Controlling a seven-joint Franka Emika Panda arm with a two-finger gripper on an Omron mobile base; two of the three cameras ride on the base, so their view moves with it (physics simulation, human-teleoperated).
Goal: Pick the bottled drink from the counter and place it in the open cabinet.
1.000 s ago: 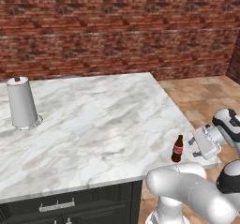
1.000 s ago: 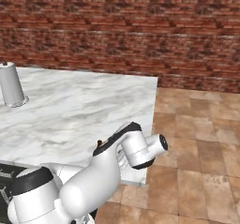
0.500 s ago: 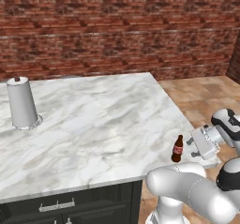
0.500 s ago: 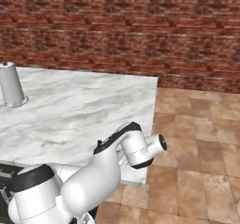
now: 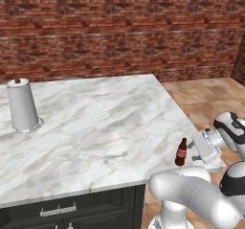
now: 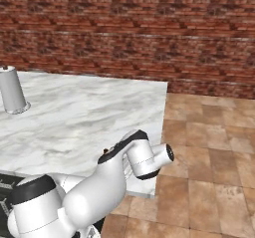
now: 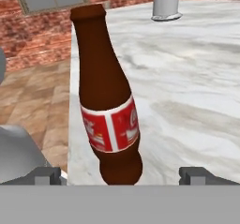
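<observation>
The bottled drink (image 5: 181,152), a small dark-brown bottle with a red label, stands upright on the counter (image 5: 95,127) close to its front right corner. My gripper (image 5: 192,151) comes at it from the right, level with its lower half, jaws open. In the hand view the bottled drink (image 7: 108,101) rises close up between the two fingertips (image 7: 44,174), which stand wide on either side of its base without touching it. The open cabinet is out of view.
A paper-towel roll (image 5: 22,106) stands at the counter's far left, also in the right base view (image 6: 11,90). Black drawer fronts (image 5: 57,209) sit under the slab. A brick wall (image 5: 119,27) runs behind, and tiled floor (image 6: 209,147) lies to the right.
The hand has crept slightly left, closer to the bottle. The bottle stays where it was and the jaws stay open.
</observation>
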